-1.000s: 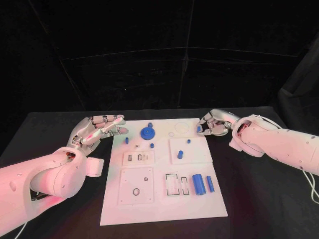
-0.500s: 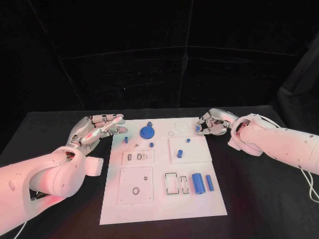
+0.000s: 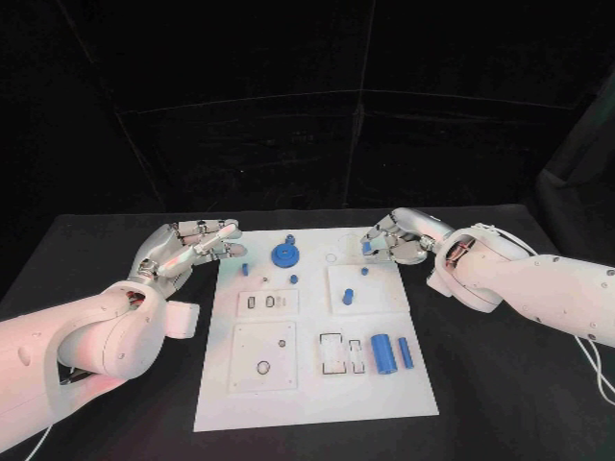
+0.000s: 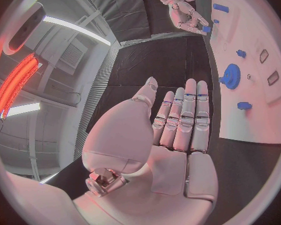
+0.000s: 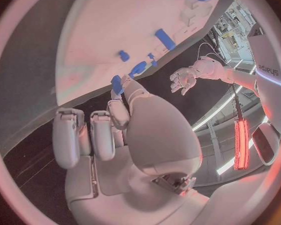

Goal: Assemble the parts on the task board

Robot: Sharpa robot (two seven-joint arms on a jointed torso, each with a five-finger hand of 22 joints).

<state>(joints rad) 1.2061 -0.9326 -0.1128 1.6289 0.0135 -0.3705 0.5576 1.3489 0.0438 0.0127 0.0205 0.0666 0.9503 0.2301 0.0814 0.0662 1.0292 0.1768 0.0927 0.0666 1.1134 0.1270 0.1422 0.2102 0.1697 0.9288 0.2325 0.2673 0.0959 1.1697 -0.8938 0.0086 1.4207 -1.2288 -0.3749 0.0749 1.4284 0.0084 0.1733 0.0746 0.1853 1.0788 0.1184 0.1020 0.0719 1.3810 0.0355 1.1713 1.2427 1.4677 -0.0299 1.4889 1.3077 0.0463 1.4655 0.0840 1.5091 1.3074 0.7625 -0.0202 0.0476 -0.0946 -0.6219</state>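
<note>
Blue peg (image 3: 366,248) pinched in right hand (image 3: 395,240) fingers, thin hold, may slip over task board (image 3: 307,403). Left hand (image 3: 185,248) open, holds nothing.

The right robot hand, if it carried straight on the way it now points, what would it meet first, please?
The right robot hand, pinching a small blue part, points leftward across the task board. The blue gear looks first in line, though depth is unclear.
</note>
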